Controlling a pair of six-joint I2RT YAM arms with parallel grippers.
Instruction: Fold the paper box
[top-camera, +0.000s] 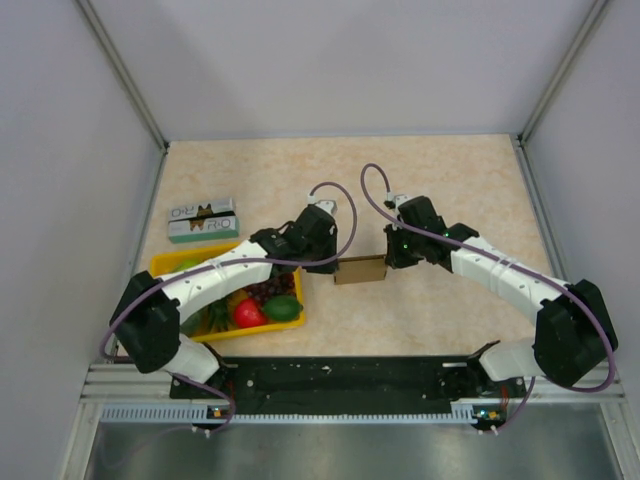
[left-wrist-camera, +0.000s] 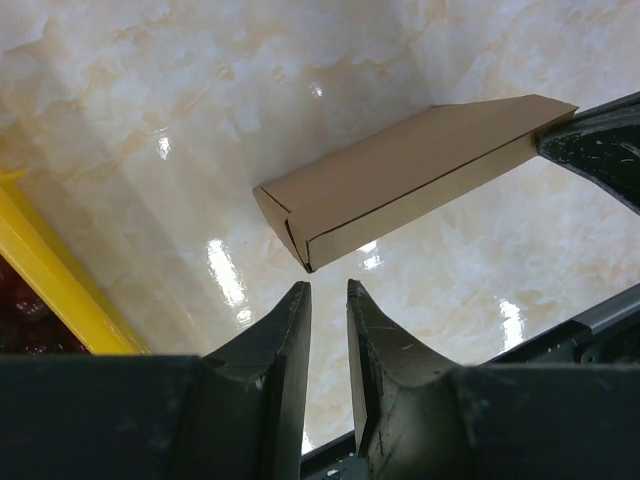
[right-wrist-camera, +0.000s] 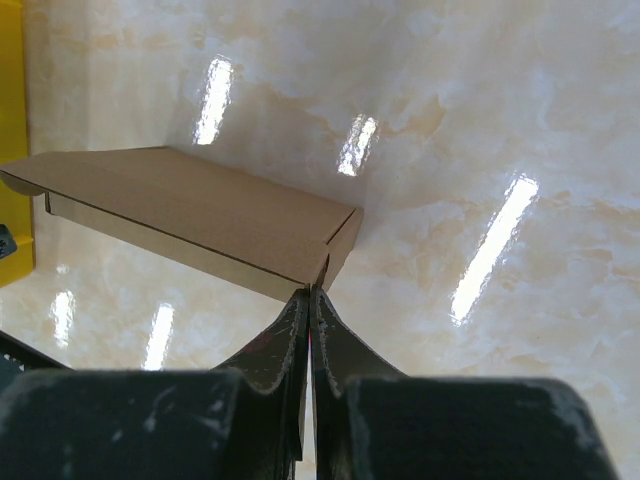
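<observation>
The paper box (top-camera: 360, 270) is a small flat folded box of brown cardboard, held up by my right gripper between my two grippers above the marble-patterned table. In the left wrist view the box (left-wrist-camera: 400, 180) is just beyond my left gripper (left-wrist-camera: 328, 290), whose jaws stand a narrow gap apart and hold nothing. In the top view my left gripper (top-camera: 325, 262) is at the box's left end. My right gripper (top-camera: 393, 258) is at its right end. In the right wrist view my right gripper (right-wrist-camera: 311, 292) is shut, its tips pinching the near corner edge of the box (right-wrist-camera: 190, 215).
A yellow tray (top-camera: 170, 262) with a red fruit (top-camera: 249, 313), a green fruit (top-camera: 282, 307) and dark grapes (top-camera: 268, 288) sits under my left arm; its rim also shows in the left wrist view (left-wrist-camera: 50, 280). A green-and-white printed carton (top-camera: 203, 220) lies behind it.
</observation>
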